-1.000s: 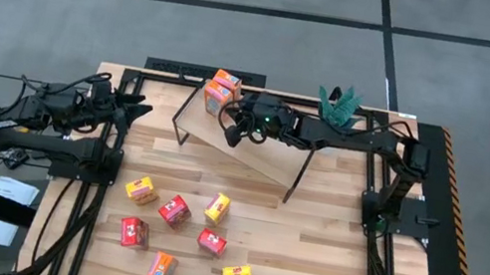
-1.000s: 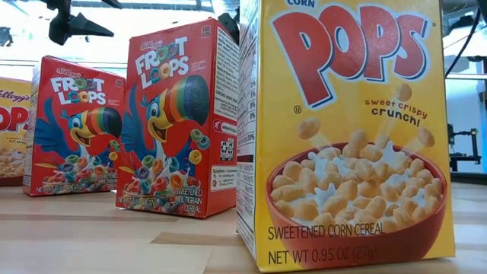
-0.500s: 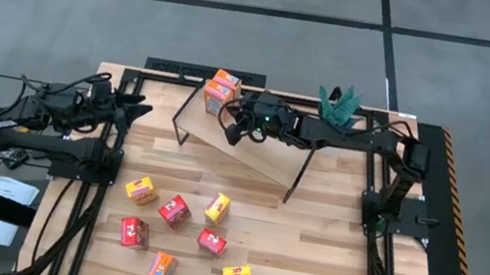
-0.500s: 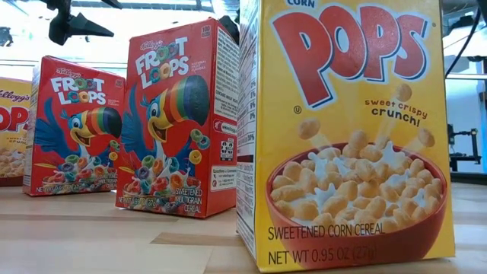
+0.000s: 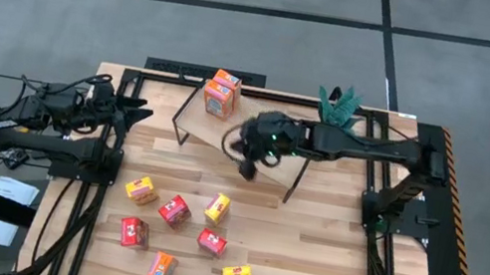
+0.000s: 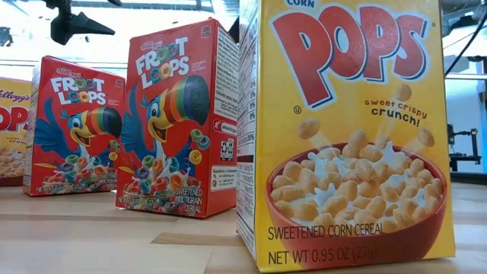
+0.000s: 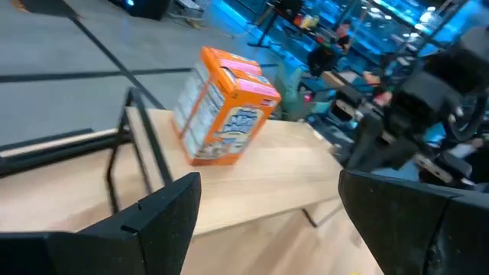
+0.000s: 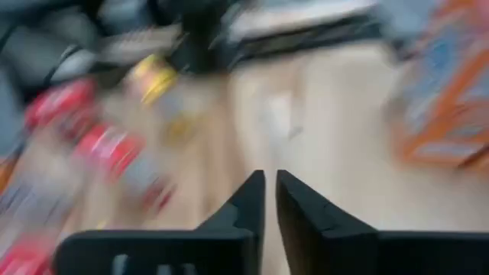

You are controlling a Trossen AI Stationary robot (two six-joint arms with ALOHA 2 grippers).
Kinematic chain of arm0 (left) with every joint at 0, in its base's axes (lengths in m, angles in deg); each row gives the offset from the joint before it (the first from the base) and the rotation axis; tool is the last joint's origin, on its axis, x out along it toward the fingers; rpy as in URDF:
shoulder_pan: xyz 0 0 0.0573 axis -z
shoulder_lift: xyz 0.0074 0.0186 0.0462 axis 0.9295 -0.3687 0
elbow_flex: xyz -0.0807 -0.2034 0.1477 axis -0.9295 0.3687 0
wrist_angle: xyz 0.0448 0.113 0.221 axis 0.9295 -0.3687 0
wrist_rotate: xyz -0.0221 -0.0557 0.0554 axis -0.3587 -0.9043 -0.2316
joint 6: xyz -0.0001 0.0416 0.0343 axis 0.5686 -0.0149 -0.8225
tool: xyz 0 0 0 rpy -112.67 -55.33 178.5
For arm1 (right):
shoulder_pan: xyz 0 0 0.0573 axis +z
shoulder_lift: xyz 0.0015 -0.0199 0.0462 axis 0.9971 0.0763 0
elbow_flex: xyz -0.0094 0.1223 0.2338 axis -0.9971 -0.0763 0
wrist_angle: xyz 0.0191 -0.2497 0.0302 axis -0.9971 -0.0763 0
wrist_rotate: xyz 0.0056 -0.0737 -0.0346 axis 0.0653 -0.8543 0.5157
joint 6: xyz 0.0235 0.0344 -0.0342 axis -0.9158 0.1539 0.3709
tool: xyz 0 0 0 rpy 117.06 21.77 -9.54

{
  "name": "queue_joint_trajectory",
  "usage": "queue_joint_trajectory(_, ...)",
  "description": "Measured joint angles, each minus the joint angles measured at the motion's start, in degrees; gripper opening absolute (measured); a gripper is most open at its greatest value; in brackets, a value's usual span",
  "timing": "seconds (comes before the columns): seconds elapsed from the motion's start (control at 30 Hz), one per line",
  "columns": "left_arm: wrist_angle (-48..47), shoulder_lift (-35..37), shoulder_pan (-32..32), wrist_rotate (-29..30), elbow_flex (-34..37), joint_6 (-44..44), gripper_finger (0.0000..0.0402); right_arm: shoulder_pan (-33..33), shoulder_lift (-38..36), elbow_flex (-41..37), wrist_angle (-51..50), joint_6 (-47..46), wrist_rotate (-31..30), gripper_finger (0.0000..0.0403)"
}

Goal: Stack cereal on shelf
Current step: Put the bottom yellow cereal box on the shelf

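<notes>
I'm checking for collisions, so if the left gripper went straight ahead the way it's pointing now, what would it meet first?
Most likely the orange cereal boxes stacked on the shelf. The open left gripper faces them across a gap, with only the shelf's black leg nearby. Depth is hard to judge; it might strike the shelf edge first.

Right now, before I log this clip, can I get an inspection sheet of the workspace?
Surface: wooden plank tabletop, boxes scattered on its front half.
Job's things: two orange cereal boxes at one end of the shelf; seven loose boxes on the tabletop.
Clutter: a green plant-like item at the back edge.
Grippers: left gripper open, empty, parked off the shelf's end; right gripper over the shelf, fingers nearly together, holding nothing.
Cables: black bundle along the left arm.
Surroundings: grey floor; a person far off in the left wrist view.
</notes>
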Motion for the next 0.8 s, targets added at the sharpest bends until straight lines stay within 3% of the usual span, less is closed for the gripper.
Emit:
queue_joint_trajectory(0.17, 0.8, 0.0, 0.0, -6.0, 0.0, 2.2, 0.0300, 6.2, -1.4, 0.5, -3.4, 2.5, 6.1, 0.0156)
queue_joint_trajectory(0.4, 4.6, -0.4, 0.0, -18.8, 0.0, 5.2, 0.0300, 15.8, -1.3, 0.5, -9.1, -2.8, 7.4, 0.0277)
queue_joint_trajectory(0.67, 5.4, -2.5, 0.0, -20.2, 0.0, 6.3, 0.0300, 27.3, -1.1, 0.5, -11.6, -8.6, 7.5, 0.0295)
queue_joint_trajectory(0.8, 5.4, -4.6, 0.0, -20.1, 0.0, 6.7, 0.0300, 31.2, -0.9, 0.5, -12.0, -10.7, 3.2, 0.0300)
